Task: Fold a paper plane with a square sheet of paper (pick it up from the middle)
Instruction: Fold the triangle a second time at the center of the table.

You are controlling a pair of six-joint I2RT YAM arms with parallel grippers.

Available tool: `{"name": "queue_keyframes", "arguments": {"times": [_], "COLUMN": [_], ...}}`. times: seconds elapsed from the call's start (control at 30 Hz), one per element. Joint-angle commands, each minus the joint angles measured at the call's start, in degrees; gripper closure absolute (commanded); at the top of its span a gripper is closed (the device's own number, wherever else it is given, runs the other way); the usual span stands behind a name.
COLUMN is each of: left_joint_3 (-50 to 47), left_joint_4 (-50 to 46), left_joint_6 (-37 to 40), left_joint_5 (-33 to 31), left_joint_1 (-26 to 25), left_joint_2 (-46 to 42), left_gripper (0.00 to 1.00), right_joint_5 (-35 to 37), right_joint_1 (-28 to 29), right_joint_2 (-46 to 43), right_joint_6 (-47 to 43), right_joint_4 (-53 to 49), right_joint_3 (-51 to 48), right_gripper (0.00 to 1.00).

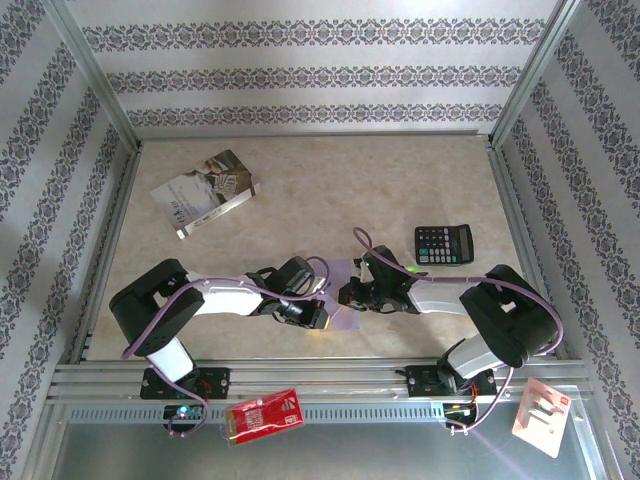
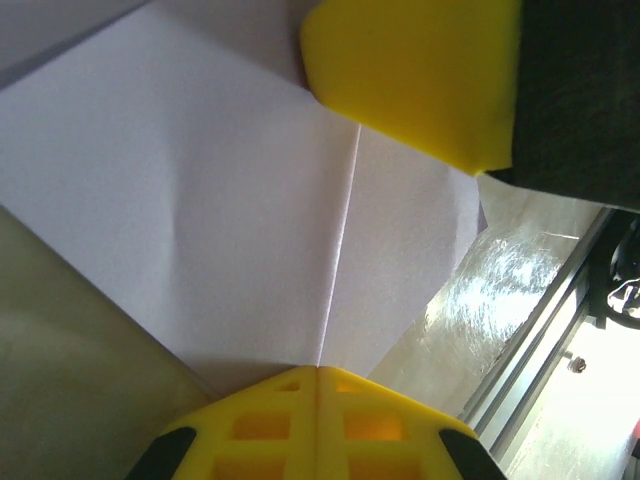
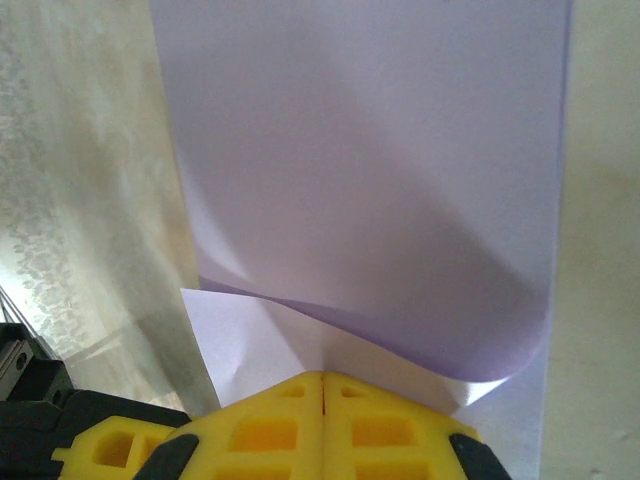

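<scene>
Pointing at left gripper [image 2: 318,372], creased lilac sheet [image 2: 200,200]

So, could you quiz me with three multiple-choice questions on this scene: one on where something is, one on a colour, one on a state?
1. Where does the calculator lie?
A. in the far left corner
B. on the right half of the table
C. at the near left edge

2. What colour is the sheet of paper?
A. pale lilac
B. bright red
C. green

3. How do the jaws of the left end effector stand?
A. wide open
B. shut
C. clamped on a pen

Answers:
1 B: the top view shows it right of centre.
2 A: both wrist views show lilac paper.
3 B: in the left wrist view its jaws meet with no gap.
</scene>
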Motion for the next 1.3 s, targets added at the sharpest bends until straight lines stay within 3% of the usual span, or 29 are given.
{"name": "queue_keyframes", "arguments": {"times": [0.0,0.3,0.5,0.9,1.27], "left_joint_3": [-2.51,-4.51,-4.43,-4.16,-4.05], "left_joint_4": [-1.31,-2.65,-3.01,-3.46,-6.06], "left_joint_6": [1.54,2.96,4.00,4.49,6.21], "left_joint_5": [-1.56,-2.62,-2.90,-3.13,-3.94], "left_joint_1": [0.56,0.57,0.55,0.57,0.56], "left_joint_2": [0.80,1.24,1.49,1.74,2.29], "left_gripper": [1.00,1.00,1.00,1.00,1.00], "right_joint_5": [1.93,-1.13,1.26,4.32,5.60], "right_joint_1": [-0.81,-0.62,4.17,10.17,7.86], "right_joint_2": [1.27,-6.56,-9.92,-4.13,-0.70], "right_joint_6": [-1.65,0.44,5.02,10.76,9.96], "right_joint_4": [-8.22,-7.44,-5.65,1.58,0.68], "right_joint_3": [-0.37,0.45,-1.82,-2.15,-2.92], "right_gripper": [1.00,0.95,0.97,1.00,1.00]}}
